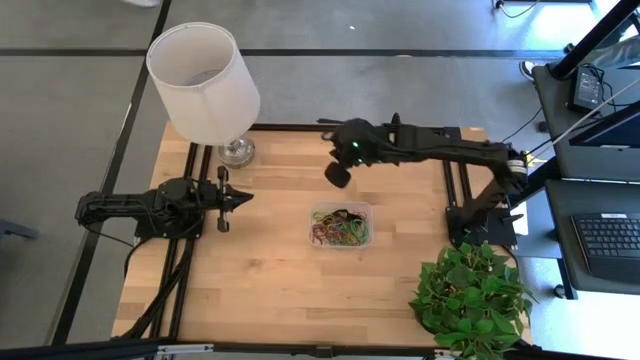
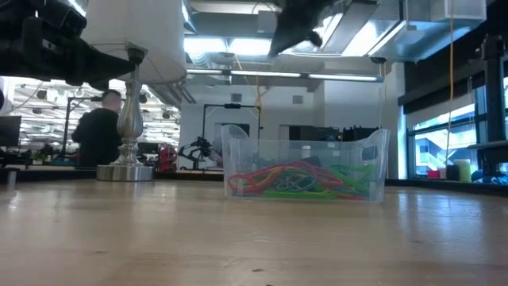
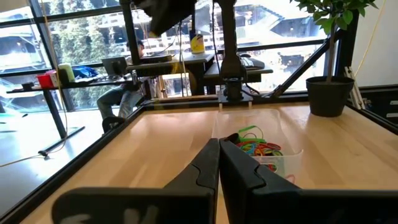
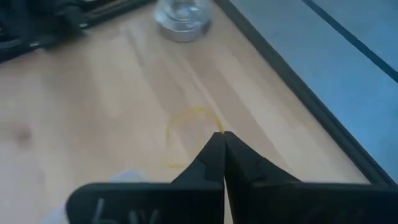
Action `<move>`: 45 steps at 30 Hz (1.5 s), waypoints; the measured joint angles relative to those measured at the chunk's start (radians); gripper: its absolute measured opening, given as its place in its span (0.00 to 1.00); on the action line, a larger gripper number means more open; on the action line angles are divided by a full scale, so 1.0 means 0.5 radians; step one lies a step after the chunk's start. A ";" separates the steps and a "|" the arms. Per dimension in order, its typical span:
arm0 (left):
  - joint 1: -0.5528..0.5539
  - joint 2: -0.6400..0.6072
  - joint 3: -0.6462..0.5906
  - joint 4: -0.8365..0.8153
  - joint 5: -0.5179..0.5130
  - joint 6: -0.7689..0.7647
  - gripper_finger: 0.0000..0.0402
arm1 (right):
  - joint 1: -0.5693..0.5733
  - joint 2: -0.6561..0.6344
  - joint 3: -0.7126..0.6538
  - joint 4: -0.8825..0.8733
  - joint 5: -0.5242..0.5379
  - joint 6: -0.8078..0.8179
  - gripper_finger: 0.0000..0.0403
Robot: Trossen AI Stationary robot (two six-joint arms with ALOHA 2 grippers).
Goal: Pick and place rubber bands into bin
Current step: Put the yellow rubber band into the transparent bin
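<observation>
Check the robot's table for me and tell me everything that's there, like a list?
Surface: wooden table, plain wood.
Job's things: clear bin holds a colourful pile of rubber bands; one yellow rubber band seems pinched in the raised right end effector.
Clutter: white lamp, potted plant.
End effectors: left end effector shut, empty, apart from the bin; right shut.
Cables: black cables below the left arm.
Surroundings: person beyond the table; keyboard on a side desk.

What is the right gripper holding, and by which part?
The right gripper pinches a yellow rubber band at one end of its loop; the rest hangs free.
</observation>
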 joint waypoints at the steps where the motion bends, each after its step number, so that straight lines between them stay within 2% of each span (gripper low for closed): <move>1: 0.000 0.000 0.000 0.000 0.000 0.000 0.02 | 0.043 -0.031 0.000 -0.022 0.007 0.000 0.00; 5: 0.000 0.000 0.000 0.000 0.000 0.000 0.02 | 0.225 -0.147 0.001 -0.153 0.046 0.045 0.00; 11: 0.000 0.000 0.000 0.000 0.001 0.000 0.02 | 0.472 -0.151 -0.038 -0.374 0.116 0.189 0.00; 17: -0.001 0.000 0.000 0.000 0.001 0.000 0.01 | 0.608 -0.144 -0.352 -0.310 0.112 0.374 0.00; 20: 0.000 0.000 0.000 0.000 0.002 0.000 0.02 | 0.622 -0.144 -0.564 -0.181 0.114 0.455 0.00; 24: 0.000 0.000 0.000 0.000 0.002 0.000 0.02 | 0.620 -0.144 -0.864 0.220 0.107 0.512 0.00; 27: -0.001 0.000 0.000 0.001 0.003 0.000 0.01 | 0.616 -0.144 -1.055 0.432 0.006 0.613 0.00; 32: -0.001 0.000 0.000 0.000 0.003 0.000 0.01 | 0.616 -0.144 -1.315 0.574 -0.009 0.718 0.00; 38: 0.000 0.000 0.000 0.001 0.003 0.000 0.01 | 0.615 -0.144 -1.411 0.576 -0.010 0.805 0.11; 45: -0.001 0.000 0.000 0.001 0.003 0.000 0.02 | 0.609 -0.145 -1.273 0.528 -0.014 0.839 0.30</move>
